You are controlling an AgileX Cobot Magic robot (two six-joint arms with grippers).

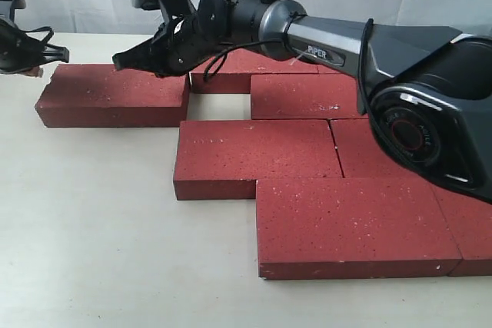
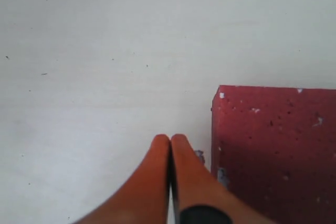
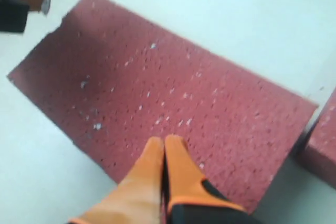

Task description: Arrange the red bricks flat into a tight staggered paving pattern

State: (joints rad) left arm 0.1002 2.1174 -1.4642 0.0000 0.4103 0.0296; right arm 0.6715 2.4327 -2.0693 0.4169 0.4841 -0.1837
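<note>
My right gripper (image 3: 164, 142) reaches across the middle, its orange fingertips pressed together with nothing between them. It sits over the top face of a dark-red, grainy rectangular paving brick (image 1: 111, 94), near one long edge. That brick lies flat at the far left of the white tabletop (image 1: 92, 251). I cannot tell whether the tips actually touch the rough surface or sit just above it. My left gripper (image 2: 170, 141) is likewise closed and empty, low over bare table just beside the chipped outer corner of the same brick. The other red bricks (image 1: 257, 155) lie flat to the right in staggered rows, edges touching: one pair nearest the camera, one pair behind it shifted to the left, and more behind those, partly hidden by the black right arm (image 1: 330, 44). The leftmost brick is not closed up. A strip of bare table shows between its right end and the next brick in its row, while its near right corner comes close to the back left corner of the middle row.
</note>
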